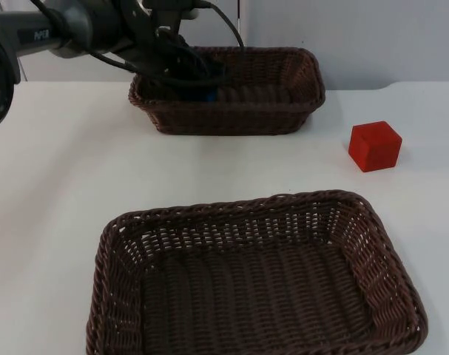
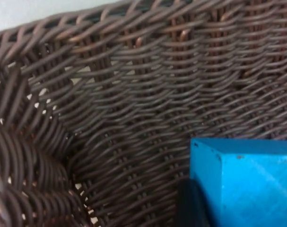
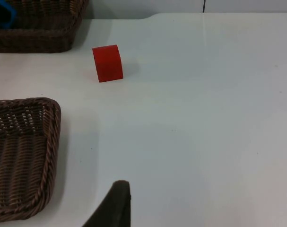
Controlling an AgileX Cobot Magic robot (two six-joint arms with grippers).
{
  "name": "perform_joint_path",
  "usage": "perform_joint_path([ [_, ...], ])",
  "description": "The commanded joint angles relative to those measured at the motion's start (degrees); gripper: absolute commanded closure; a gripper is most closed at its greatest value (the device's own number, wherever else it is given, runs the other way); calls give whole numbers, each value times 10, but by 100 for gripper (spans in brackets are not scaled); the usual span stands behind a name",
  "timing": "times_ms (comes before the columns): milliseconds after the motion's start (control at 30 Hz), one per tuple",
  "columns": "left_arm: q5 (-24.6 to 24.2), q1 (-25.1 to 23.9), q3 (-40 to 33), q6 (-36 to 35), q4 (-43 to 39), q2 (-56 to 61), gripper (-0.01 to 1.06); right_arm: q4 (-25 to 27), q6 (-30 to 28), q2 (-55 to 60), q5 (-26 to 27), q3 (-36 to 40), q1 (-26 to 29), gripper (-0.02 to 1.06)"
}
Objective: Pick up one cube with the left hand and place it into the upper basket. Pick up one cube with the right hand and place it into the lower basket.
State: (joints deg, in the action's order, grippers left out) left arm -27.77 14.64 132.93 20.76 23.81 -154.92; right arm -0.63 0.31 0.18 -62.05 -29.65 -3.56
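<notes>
Lower basket (image 1: 120,296): dark brown wicker, rectangular, nearest the camera in the top view, flat on the white table (image 1: 54,163); nothing lies inside it; one of its corners also shows in the right wrist view (image 3: 25,156)
Red cube (image 1: 374,146): on the table, beyond the lower basket's far right corner and well apart from it, resting flat with no gripper touching it; also seen in the right wrist view (image 3: 108,63), between the two baskets' corners
Right gripper (image 3: 116,203): hangs above bare table on the red cube's side of the lower basket, well apart from the cube; one black fingertip is visible, and I cannot tell how its jaws stand
Upper basket (image 1: 298,111): same brown wicker, smaller in view, beyond the lower basket with a strip of bare table between them, close to the grey partition wall (image 1: 372,37); its woven wall shows close up in the left wrist view (image 2: 134,94)
Left gripper (image 1: 198,85): reaches down inside the upper basket at the end farthest from the red cube; whether the jaws pinch the blue cube or stand spread cannot be told
Blue cube (image 1: 202,95): inside the upper basket, under the left gripper, mostly hidden by it in the top view; in the left wrist view (image 2: 247,184) it sits just beside the basket's inner wall, with a dark fingertip against its lower edge
</notes>
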Motion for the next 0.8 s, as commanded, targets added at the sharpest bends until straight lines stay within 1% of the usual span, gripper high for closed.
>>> perform_joint_path([
  [0, 1, 0, 4, -4, 2, 1, 50, -3, 1, -2, 3, 1, 4, -1],
  [33, 1, 0, 4, -4, 7, 1, 41, -3, 1, -2, 3, 1, 4, -1],
  [100, -4, 0, 4, -4, 15, 1, 28, -3, 1, -2, 3, 1, 4, -1],
  [133, -7, 0, 4, -4, 16, 3, 23, -3, 1, -2, 3, 1, 4, -1],
  [167, -7, 0, 4, -4, 16, 3, 23, -3, 1, -2, 3, 1, 4, -1],
  [233, -16, 0, 5, -4, 16, 12, 18, -3, 1, -2, 3, 1, 4, -1],
  [433, -51, 0, 5, -4, 12, 52, 18, -3, 1, -2, 3, 1, 4, -1],
  [467, -51, 0, 5, -4, 12, 52, 18, -3, 1, -2, 3, 1, 4, -1],
  [533, -62, 0, 6, -4, 11, 81, 18, -3, 1, -2, 3, 1, 4, -1],
  [600, -88, 0, 6, 0, 8, 112, 18, -2, 1, -2, 3, 1, 4, -1],
  [633, -88, 0, 6, 0, 8, 112, 18, -2, 1, -2, 3, 1, 4, -1],
  [700, -109, 0, 6, 0, 2, 134, 18, -2, 1, -2, 3, 1, 4, -1],
  [767, -138, -2, 6, 0, 2, 158, 18, -2, 1, -2, 3, 1, 4, -1],
])
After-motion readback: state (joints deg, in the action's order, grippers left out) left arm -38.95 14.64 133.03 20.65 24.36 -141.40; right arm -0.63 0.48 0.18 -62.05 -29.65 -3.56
